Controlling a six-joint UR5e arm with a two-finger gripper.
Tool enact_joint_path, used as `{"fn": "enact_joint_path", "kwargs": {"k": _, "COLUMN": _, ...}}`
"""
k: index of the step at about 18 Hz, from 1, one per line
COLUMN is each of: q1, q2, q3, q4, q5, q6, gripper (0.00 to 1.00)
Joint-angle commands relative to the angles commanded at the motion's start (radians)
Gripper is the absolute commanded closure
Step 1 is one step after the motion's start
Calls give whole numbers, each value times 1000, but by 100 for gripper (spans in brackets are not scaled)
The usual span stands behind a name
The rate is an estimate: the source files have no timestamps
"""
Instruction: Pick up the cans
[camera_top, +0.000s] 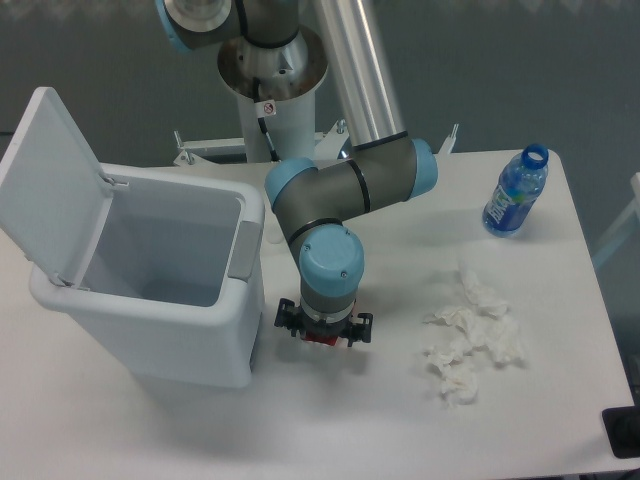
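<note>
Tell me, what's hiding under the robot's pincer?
A bit of red can peeks out beneath the pincer. The wrist covers the rest, so its shape stays hidden.

Robotics lab, pedestal-mounted arm (350, 185), white table (540, 400), plain grey wall (560, 70)

red can (322, 339) mostly hidden beneath gripper (324, 335), low over table.

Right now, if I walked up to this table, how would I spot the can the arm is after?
Start at the big white bin with its lid up. Just right of its front corner, the gripper hangs low over the table. The can is the red sliver showing beneath it, the only red thing here, unlike the blue bottle and white tissues.
</note>
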Motion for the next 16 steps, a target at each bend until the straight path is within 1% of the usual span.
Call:
{"fn": "enact_joint_path", "kwargs": {"k": 2, "q1": -11, "q2": -3, "q3": 0, "q4": 0, "q5": 3, "q6": -2, "gripper": 4}}
{"fn": "enact_joint_path", "kwargs": {"k": 7, "q1": -11, "q2": -3, "q3": 0, "q4": 2, "q5": 5, "q6": 0, "gripper": 9}}
{"fn": "enact_joint_path", "kwargs": {"k": 9, "q1": -11, "q2": -5, "q3": 0, "q4": 2, "q5": 5, "q6": 0, "gripper": 18}}
{"fn": "enact_joint_path", "kwargs": {"k": 10, "q1": -11, "q2": -5, "q3": 0, "q4": 0, "q5": 6, "q6": 2, "gripper": 19}}
{"fn": "enact_joint_path", "kwargs": {"k": 12, "q1": -11, "q2": -3, "q3": 0, "q4": 0, "q5": 14, "q6": 2, "gripper": 25}}
{"fn": "enact_joint_path", "kwargs": {"k": 14, "q1": -11, "q2": -5, "q3": 0, "q4": 2, "q5": 18, "q6": 3, "gripper": 27}}
{"fn": "enact_joint_path", "kwargs": {"k": 16, "q1": -11, "q2": -3, "q3": 5, "q4": 2, "q5": 15, "q6": 5, "gripper": 34}}
